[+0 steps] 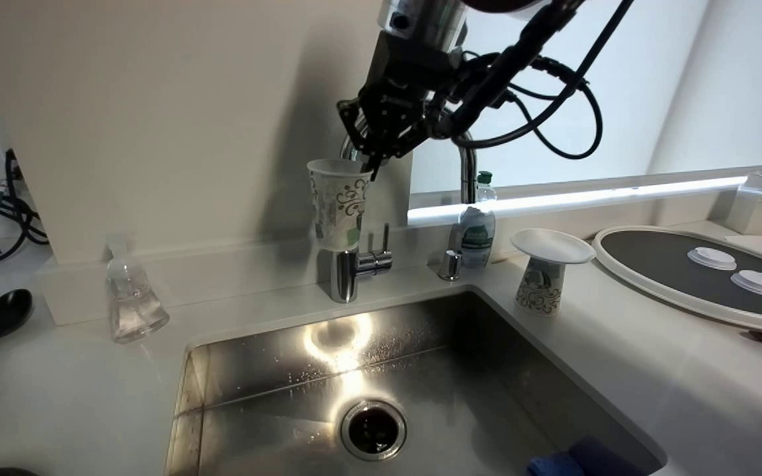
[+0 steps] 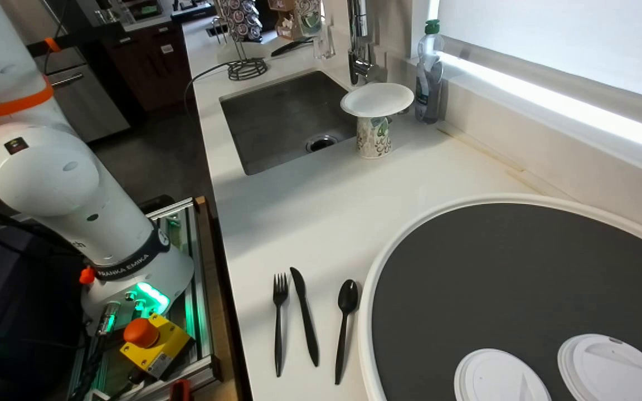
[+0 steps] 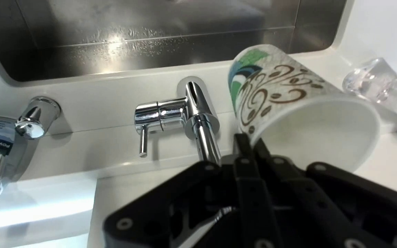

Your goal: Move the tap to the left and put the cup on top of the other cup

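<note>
There were two patterned cups (image 1: 338, 208) (image 1: 540, 291), one white dish (image 2: 377, 99), two white lids (image 2: 498, 379) (image 2: 613, 367), one round tray (image 2: 466, 267), one tap (image 3: 198, 103), one sink (image 1: 460, 390), one green-capped bottle (image 1: 478, 228), one fork (image 2: 280, 301), one knife (image 2: 305, 317), two black spoons (image 2: 348, 298) (image 1: 2, 316) and, poorly seen, perhaps one blue cloth (image 1: 556, 465).

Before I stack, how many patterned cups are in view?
2. The gripper pinches one cup by the rim; the second cup stands on the counter beside the sink, under a white dish. Another nested inside that cup could be hidden.
</note>
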Controlling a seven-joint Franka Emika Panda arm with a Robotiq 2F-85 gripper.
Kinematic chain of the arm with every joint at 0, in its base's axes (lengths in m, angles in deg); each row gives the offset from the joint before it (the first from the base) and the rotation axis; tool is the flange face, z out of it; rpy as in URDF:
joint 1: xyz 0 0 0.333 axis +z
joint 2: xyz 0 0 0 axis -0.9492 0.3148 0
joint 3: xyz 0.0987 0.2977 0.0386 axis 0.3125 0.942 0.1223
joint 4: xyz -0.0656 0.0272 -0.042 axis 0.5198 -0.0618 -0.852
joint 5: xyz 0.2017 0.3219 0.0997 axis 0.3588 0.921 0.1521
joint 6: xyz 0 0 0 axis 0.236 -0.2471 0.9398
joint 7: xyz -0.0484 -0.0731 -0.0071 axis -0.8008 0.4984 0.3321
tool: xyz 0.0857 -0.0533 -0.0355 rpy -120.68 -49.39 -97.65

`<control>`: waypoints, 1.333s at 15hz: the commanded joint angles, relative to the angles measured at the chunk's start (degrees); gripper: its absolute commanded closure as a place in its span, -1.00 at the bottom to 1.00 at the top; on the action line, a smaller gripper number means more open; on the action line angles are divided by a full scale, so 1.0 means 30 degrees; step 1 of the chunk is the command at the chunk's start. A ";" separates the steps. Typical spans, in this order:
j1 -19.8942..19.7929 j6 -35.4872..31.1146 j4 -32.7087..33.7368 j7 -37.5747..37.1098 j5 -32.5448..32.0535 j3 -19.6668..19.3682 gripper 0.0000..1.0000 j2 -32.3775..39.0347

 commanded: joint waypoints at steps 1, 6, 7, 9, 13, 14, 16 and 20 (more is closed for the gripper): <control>-0.1110 0.0920 -0.2578 0.2535 0.1384 0.0370 0.98 -0.2573; -0.2506 0.2179 -0.4979 0.3459 0.0926 0.0046 0.98 -0.5278; -0.2835 0.2425 -0.5430 0.3430 0.0886 0.0003 0.98 -0.5807; -0.3498 0.2927 -0.6377 0.3437 0.0744 -0.0105 0.98 -0.6905; -0.4830 0.3687 -0.7971 0.3090 0.0438 -0.0247 0.98 -0.8833; -0.5180 0.3931 -0.8312 0.2879 0.0331 -0.0251 0.98 -0.9235; -0.5829 0.4230 -0.8916 0.2676 0.0196 -0.0271 0.98 -0.9893; -0.6495 0.4009 -0.8653 0.3009 0.0518 -0.0198 0.98 -0.9615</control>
